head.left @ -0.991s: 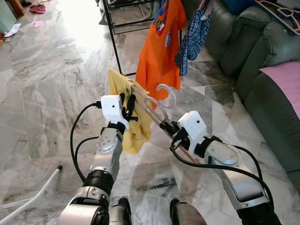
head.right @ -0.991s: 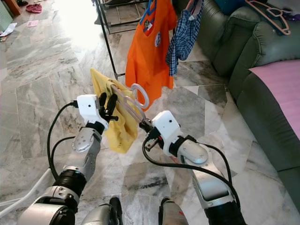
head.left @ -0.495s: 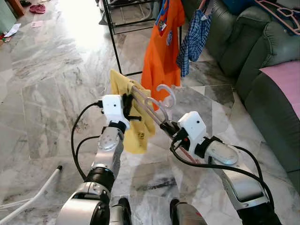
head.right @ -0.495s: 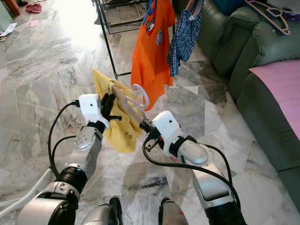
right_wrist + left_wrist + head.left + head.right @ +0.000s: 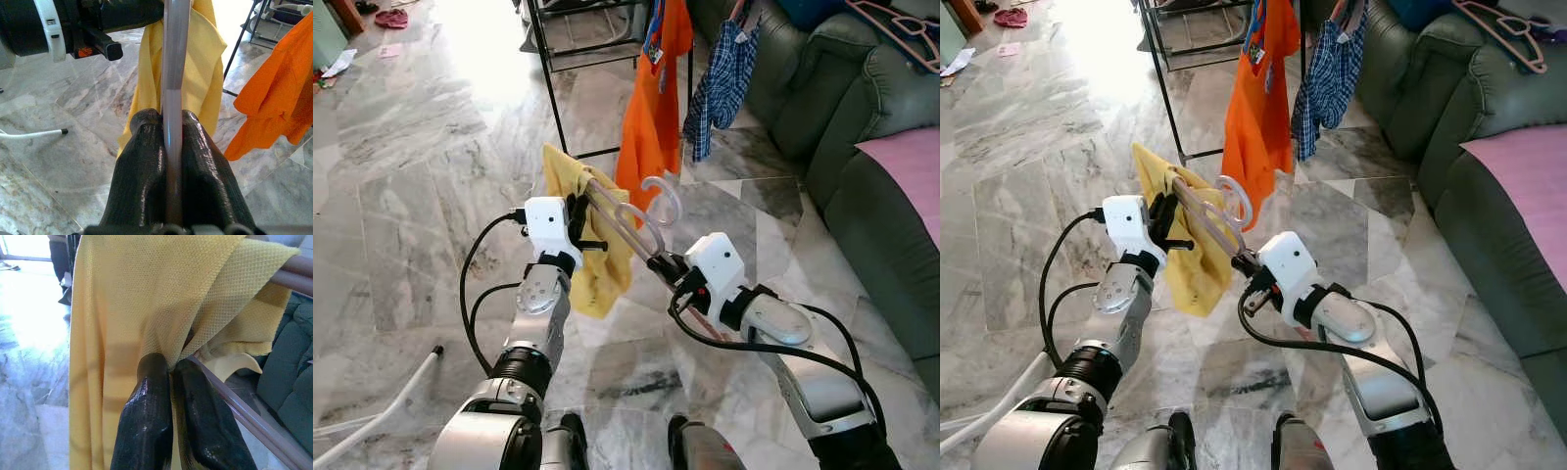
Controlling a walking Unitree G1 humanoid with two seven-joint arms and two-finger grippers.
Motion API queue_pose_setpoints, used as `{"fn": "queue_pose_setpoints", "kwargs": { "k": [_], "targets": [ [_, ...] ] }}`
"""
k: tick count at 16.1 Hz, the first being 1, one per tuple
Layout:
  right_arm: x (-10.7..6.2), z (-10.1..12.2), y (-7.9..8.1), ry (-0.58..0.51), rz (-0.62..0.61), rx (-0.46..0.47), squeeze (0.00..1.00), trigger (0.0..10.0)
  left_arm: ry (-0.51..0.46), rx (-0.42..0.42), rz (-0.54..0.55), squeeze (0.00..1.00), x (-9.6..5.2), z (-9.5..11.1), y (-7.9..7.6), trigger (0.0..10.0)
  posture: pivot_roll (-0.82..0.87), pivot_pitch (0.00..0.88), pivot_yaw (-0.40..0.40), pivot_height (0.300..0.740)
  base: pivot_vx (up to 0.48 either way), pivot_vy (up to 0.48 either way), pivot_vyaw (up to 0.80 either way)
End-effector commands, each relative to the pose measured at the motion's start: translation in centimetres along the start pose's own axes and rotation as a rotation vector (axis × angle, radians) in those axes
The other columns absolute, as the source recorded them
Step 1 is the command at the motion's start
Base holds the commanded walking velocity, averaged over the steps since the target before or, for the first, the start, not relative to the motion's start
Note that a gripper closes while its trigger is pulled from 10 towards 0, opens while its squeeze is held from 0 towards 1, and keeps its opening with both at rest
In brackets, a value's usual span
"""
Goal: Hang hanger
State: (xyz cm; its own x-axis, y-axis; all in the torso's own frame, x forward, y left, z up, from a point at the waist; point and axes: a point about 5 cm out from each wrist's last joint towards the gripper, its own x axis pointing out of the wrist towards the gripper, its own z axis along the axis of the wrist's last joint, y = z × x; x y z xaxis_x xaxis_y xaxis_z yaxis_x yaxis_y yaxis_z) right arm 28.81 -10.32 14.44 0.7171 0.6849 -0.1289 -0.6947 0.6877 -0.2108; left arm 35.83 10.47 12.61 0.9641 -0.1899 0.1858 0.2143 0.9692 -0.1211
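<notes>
A pale pink hanger (image 5: 628, 221) slants up between my two arms, its hook (image 5: 665, 193) curling toward the rack. My right gripper (image 5: 662, 263) is shut on the hanger's middle; in the right wrist view the bar (image 5: 174, 54) runs between its fingers (image 5: 195, 161). A yellow garment (image 5: 599, 266) is draped over the hanger's far end. My left gripper (image 5: 171, 366) is shut, pinching the yellow cloth (image 5: 122, 298) beside the bar.
A black drying rack (image 5: 548, 70) stands ahead with an orange shirt (image 5: 651, 122) and a blue checked shirt (image 5: 722, 76) hanging on it. To the right sits a green sofa (image 5: 847, 127) with a pink cloth (image 5: 913, 168) and a pink hanger (image 5: 899, 27). A white pole (image 5: 382, 406) lies on the marble floor.
The orange shirt on the rack has turned more edge-on and looks narrower. The yellow garment has swung slightly under the hanger. Both grippers hold about where they were.
</notes>
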Motion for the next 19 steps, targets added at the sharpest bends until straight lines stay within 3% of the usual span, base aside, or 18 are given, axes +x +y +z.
{"fn": "queue_pose_setpoints", "kwargs": {
  "k": [1,12,17,19],
  "targets": [
    [0.1,1.1,0.5,-0.063,0.027,-0.021,0.00,0.0,-0.025,0.033,-0.037,0.00,-0.2,0.3,-0.1,0.0,-0.28,0.221,0.045,0.740,0.000,0.000,0.00],
    [0.4,-1.8,-0.2,0.025,0.005,0.008,0.00,0.0,-0.207,0.177,-0.243,0.00,-2.0,3.5,0.0,0.0,-0.25,0.222,0.042,0.740,0.000,0.000,0.00],
    [0.1,-3.2,-0.6,0.061,-0.009,0.023,0.00,0.0,-0.248,0.139,-0.363,0.00,-3.0,4.6,-1.0,0.0,-0.24,0.223,0.040,0.740,0.000,0.000,0.00],
    [-0.1,-3.5,-0.9,0.065,-0.022,0.022,0.00,0.0,-0.223,0.127,-0.418,0.00,-3.8,4.2,-1.3,0.0,-0.24,0.224,0.041,0.740,0.000,0.000,0.00]
  ]
}}
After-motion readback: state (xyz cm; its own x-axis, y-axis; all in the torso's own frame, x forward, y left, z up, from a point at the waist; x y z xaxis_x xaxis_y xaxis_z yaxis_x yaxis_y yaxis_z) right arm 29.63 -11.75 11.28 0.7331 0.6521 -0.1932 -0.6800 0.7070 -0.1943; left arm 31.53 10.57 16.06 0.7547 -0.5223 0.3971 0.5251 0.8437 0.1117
